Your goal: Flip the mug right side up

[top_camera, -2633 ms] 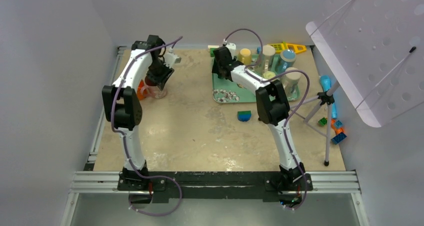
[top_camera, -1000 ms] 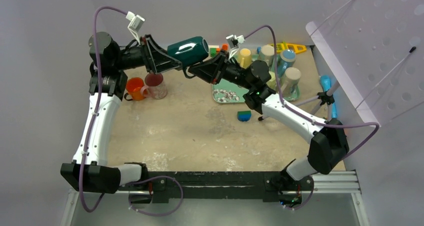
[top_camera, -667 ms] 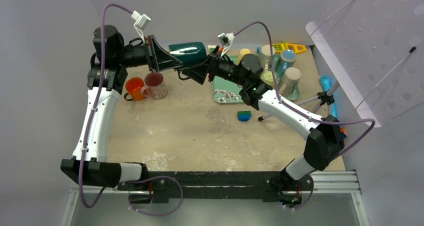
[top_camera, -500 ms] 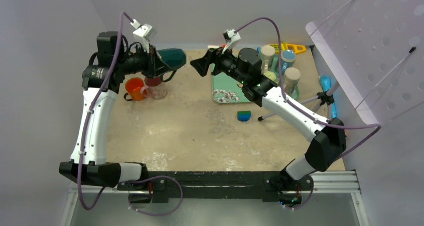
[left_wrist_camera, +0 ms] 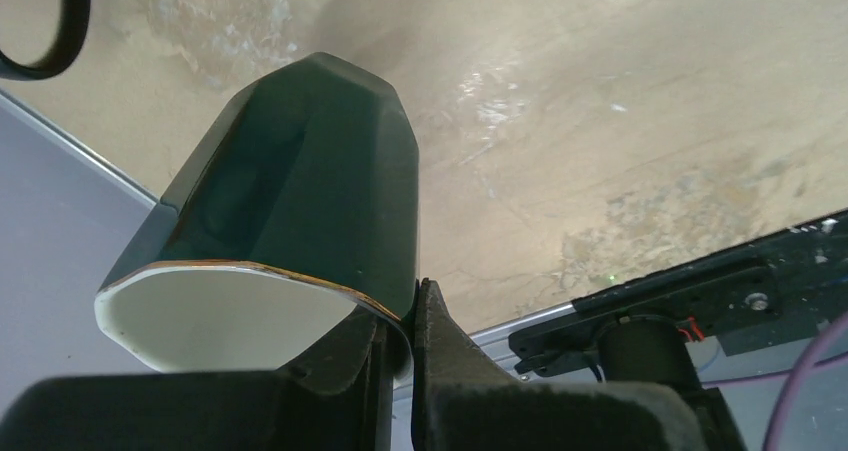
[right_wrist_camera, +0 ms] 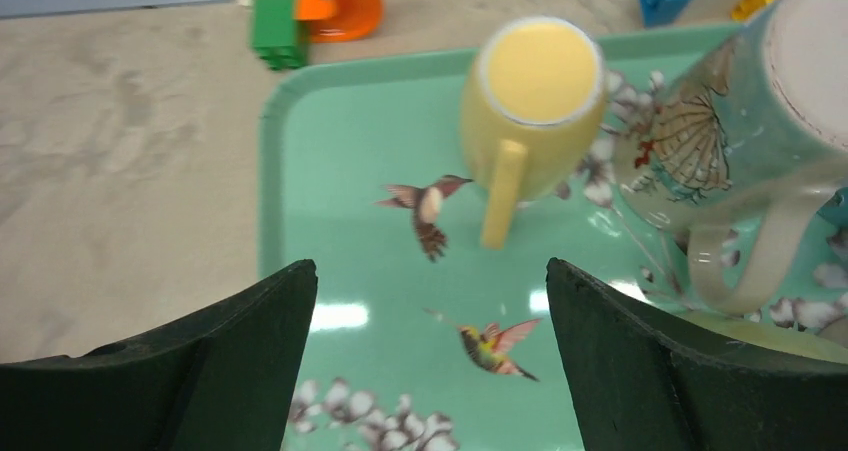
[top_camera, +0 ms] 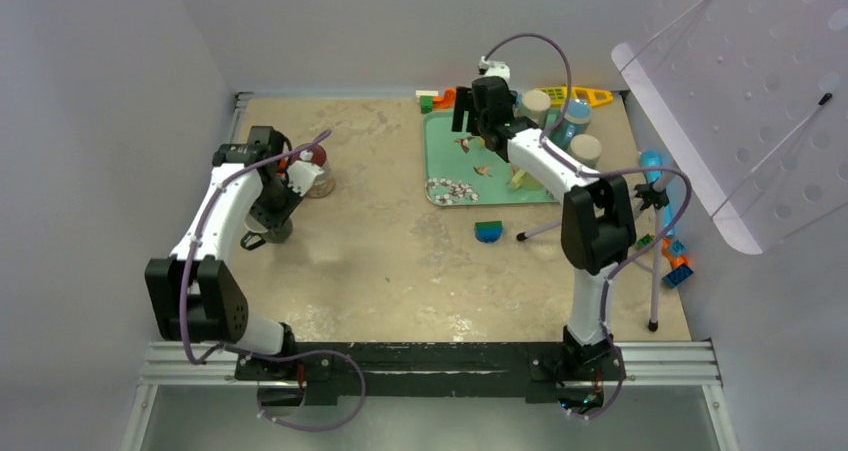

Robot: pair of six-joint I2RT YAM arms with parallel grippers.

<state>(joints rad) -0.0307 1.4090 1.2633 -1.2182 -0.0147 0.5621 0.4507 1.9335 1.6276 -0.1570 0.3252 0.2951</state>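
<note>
The left pincer (left_wrist_camera: 400,336) is clamping the rim of the dark green mug (left_wrist_camera: 300,171), with one finger sitting inside the white mouth and the other finger (left_wrist_camera: 455,371) pressing on the outer wall. The jaws are standing narrow, with only the mug's wall between them. The mug's mouth is facing the wrist camera and its base is pointing toward the worktop (left_wrist_camera: 620,121). Whether the base is touching the surface cannot be told. From above, this pincer is pointing down over the left side of the worktop, near the edge, with a clear mug (top_camera: 317,168) showing red inside standing just beyond it.

The right pincer (right_wrist_camera: 430,361) is hanging wide and gripping nothing, with its two dark fingers (right_wrist_camera: 230,371) framing the green tray (right_wrist_camera: 330,191), which is printed with hummingbirds. A yellow mug (right_wrist_camera: 535,96) is standing on the tray ahead of the fingers, and a patterned mug (right_wrist_camera: 720,141) is standing just beside it on the right. Green and orange blocks (right_wrist_camera: 300,16) are lying on the worktop past the tray's far rim.
</note>
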